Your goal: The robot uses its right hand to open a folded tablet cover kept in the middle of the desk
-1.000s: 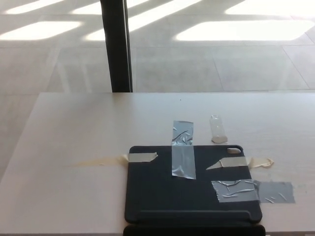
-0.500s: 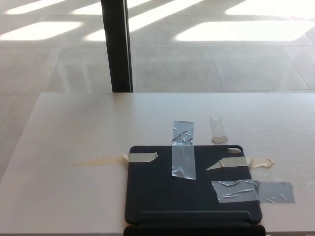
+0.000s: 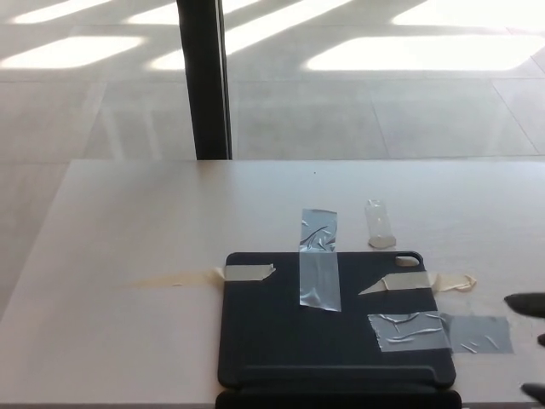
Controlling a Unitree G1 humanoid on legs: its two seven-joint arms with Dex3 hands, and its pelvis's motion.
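We look down on a pale desk (image 3: pixel 153 221) that fills the lower part of the view, with a tiled floor (image 3: pixel 358 102) beyond its far edge, lit in bright patches. A dark post (image 3: pixel 204 81) stands on that floor, just past the far edge of the desk, left of centre.

The dark cover (image 3: pixel 281 341) lies open at the near middle of the desk, the near edge of its taped panel almost at the bottom of the picture. It is fastened down with tape. A grey strip (image 3: pixel 318 260) runs from the desk across the far edge of the cover, near its middle. A second grey strip (image 3: pixel 443 332) lies across its right edge, partly on the cover and partly on the desk. A beige strip (image 3: pixel 243 273) crosses the far left corner and trails off left over the desk. Another beige strip (image 3: pixel 417 282) crosses the far right corner. A small clear piece (image 3: pixel 379 224) lies on the desk just beyond the cover, right of the first grey strip.

At the right edge we see dark tips of the right hand (image 3: pixel 530 305), well to the right of the cover and not touching it. Too little shows for us to tell whether its fingers are apart or together. We see no left hand.
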